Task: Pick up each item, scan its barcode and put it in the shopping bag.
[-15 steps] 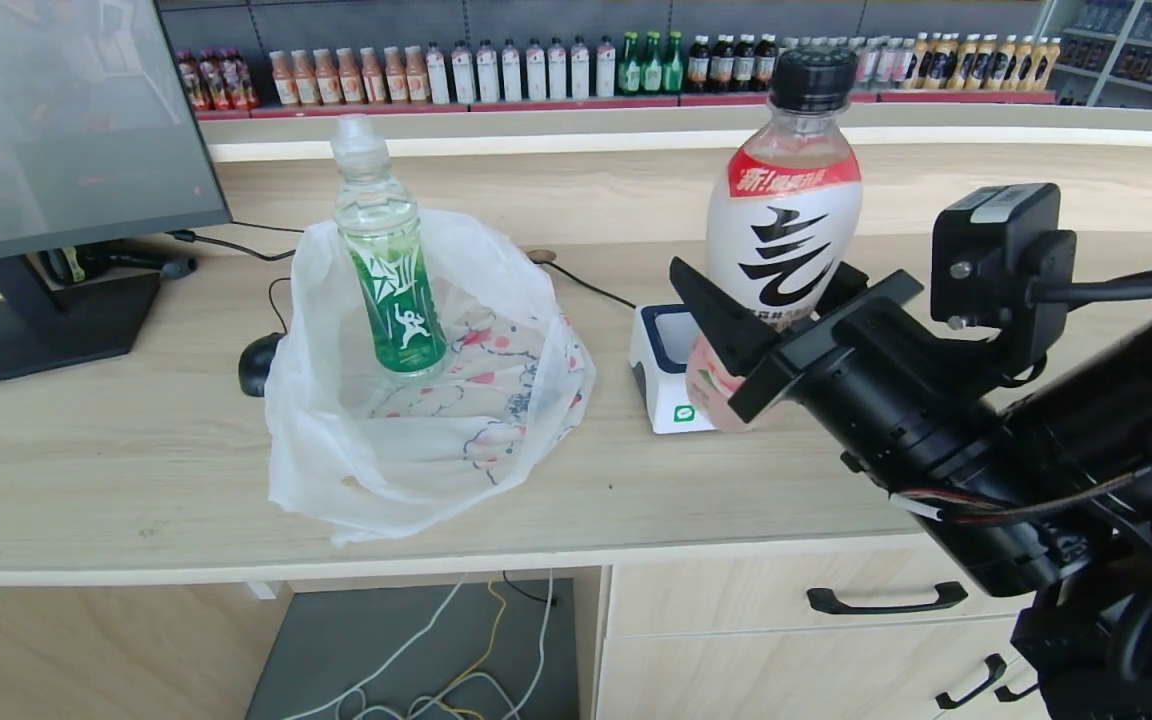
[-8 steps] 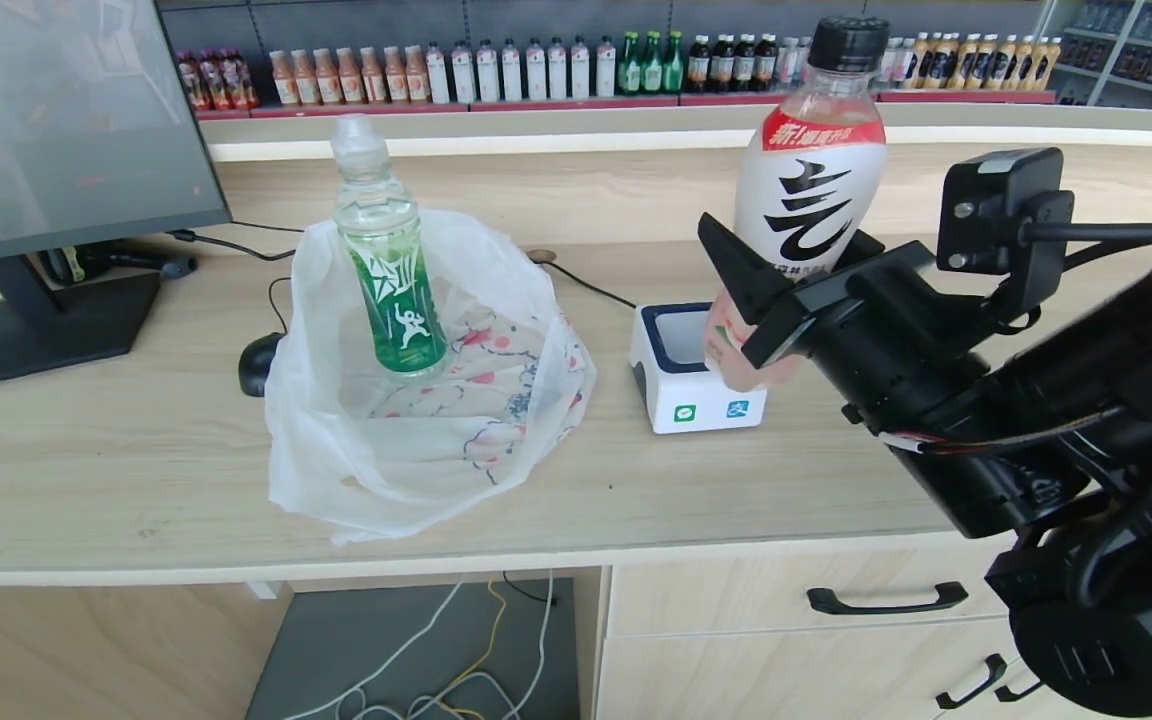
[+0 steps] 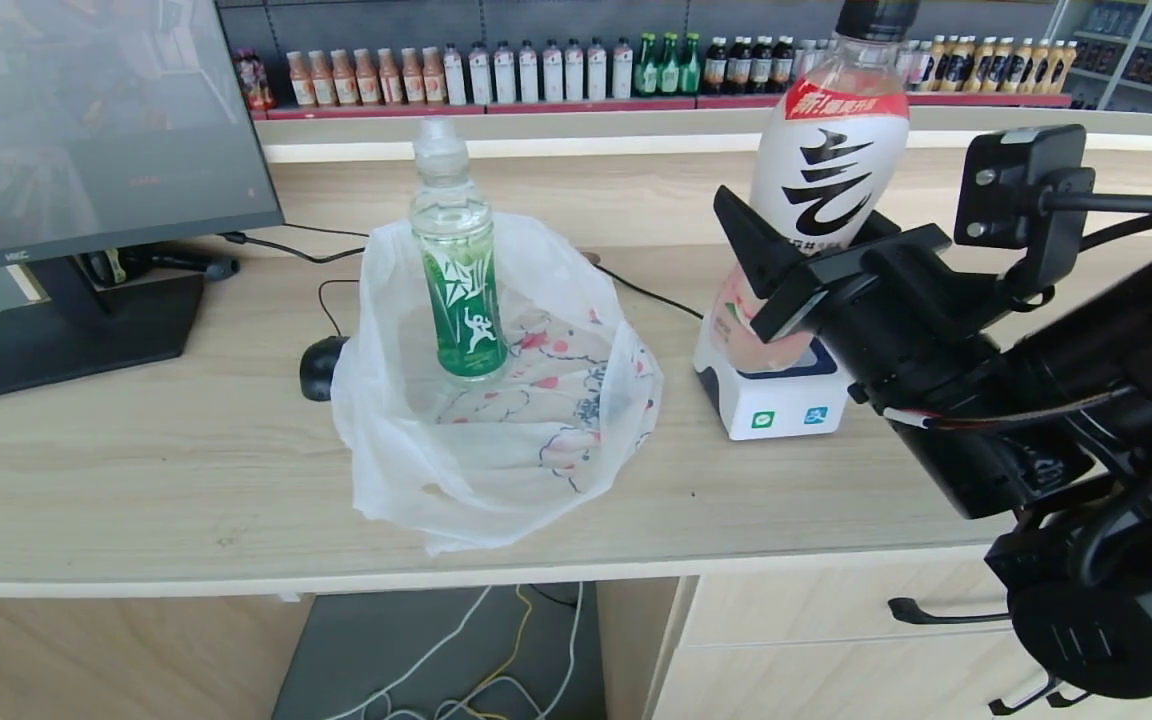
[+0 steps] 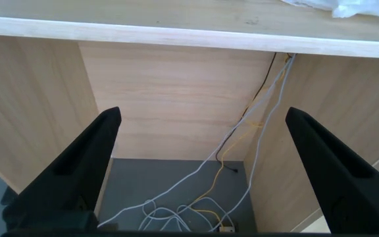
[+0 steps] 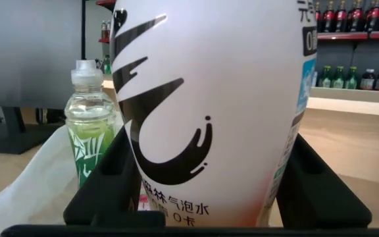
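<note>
Your large plastic drink bottle with the white label, bold black strokes, pink base and black cap (image 3: 826, 170) stands upright in the upper right of the frame, lifted off the worktop (image 3: 136, 470). Its base hangs just over the dark top of the small white box scanner (image 3: 776, 400). The right gripper (image 3: 806, 270) has its black fingers (image 5: 101, 191) clamped on the bottle's lower half, one on either side. To the left, at frame centre, a slim clear bottle with a green label (image 3: 461, 280) stands upright inside the open translucent white plastic bag (image 3: 536, 440). A black mouse (image 3: 319, 367) lies just beside the bag's left edge, and a dark monitor (image 3: 86, 120) fills the upper left. Your left gripper (image 4: 202, 118) hangs below the worktop edge with its fingers spread wide apart, holding nothing, and loose cables (image 4: 229, 164) beyond it.
</note>
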### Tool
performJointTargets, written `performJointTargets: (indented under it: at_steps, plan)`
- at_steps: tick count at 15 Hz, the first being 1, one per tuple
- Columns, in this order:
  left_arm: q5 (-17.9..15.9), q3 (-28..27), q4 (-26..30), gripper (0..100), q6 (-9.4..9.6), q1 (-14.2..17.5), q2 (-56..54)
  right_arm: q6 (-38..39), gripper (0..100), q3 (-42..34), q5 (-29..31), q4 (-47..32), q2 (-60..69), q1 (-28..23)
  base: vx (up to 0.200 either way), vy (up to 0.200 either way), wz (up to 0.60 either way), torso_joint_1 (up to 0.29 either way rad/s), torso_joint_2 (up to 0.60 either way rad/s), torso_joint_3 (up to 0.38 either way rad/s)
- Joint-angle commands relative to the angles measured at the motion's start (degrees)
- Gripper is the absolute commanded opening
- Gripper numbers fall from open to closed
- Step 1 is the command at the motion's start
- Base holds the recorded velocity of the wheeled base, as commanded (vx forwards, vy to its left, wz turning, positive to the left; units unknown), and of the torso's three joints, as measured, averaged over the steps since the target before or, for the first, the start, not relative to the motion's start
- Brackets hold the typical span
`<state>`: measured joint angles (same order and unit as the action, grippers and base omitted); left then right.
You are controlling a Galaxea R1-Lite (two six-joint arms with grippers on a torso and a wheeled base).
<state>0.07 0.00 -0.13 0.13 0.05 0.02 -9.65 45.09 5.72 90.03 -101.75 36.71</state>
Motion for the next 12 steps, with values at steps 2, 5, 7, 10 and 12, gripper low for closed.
performJointTargets:
  at_steps: [2,5,7,10,12]
  plan:
    - [0.0,0.0,0.0,100,0.04,0.0,0.0,0.1,0,0.0,0.1,0.0,0.9,0.1,0.0,0.2,0.0,0.002,0.0,0.005]
    - [0.0,0.0,0.0,100,0.13,0.0,0.0,0.1,0,0.4,0.1,0.0,0.8,0.1,0.0,0.2,0.0,-0.001,0.0,0.001]
    - [0.0,0.0,0.0,100,0.13,0.0,0.0,-0.1,0,0.4,0.1,0.0,0.8,0.6,0.0,0.1,0.0,-0.001,0.0,0.001]
    - [0.0,0.0,0.0,100,0.13,0.0,0.0,-0.8,0,1.0,-0.1,0.0,1.6,0.4,0.0,0.0,0.0,0.0,0.0,0.0]
    - [-0.1,0.0,0.0,100,0.13,0.0,0.0,-1.0,0,1.0,-0.4,-2.7,1.2,0.6,0.0,0.0,0.0,0.0,0.0,0.0]
